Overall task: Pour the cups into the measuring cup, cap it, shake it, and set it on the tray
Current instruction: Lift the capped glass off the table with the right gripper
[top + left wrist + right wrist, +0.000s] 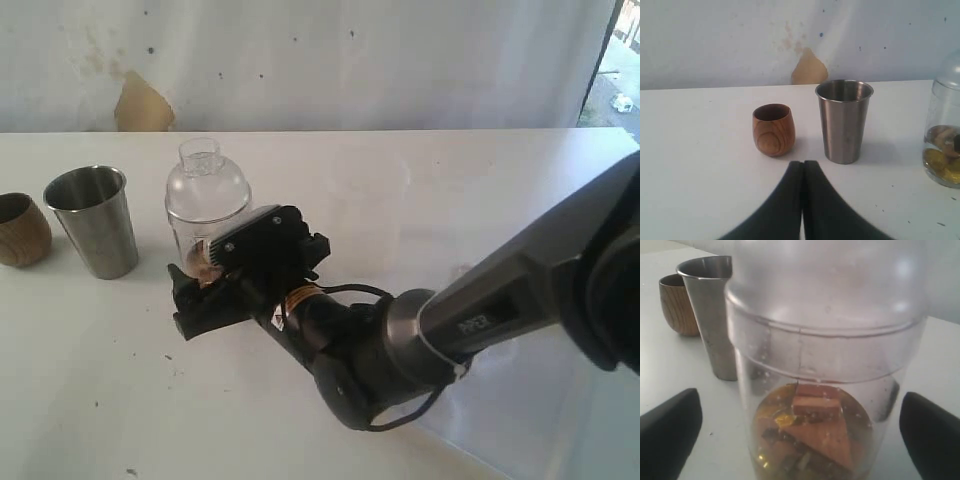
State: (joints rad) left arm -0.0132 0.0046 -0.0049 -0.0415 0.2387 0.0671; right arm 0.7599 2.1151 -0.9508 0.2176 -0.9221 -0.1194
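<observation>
Your left end effector sits clenched on nothing, on the near side of the wooden cup and the steel tumbler. Both stand upright at the left of the counter.

Just right of the tumbler stands the measuring cup, with its dome lid on and brown and golden pieces in the bottom. Your right end effector is released, with a finger well out on each side of the cup and neither one touching it.

Watch the closing. A squeeze that lands off-centre would likely push the cup over or into the tumbler. A squeeze at the lid seam could spring the lid when you shake.

The frosted cup is not in view. The pale sheet under the right arm may be the tray, but I cannot tell.
</observation>
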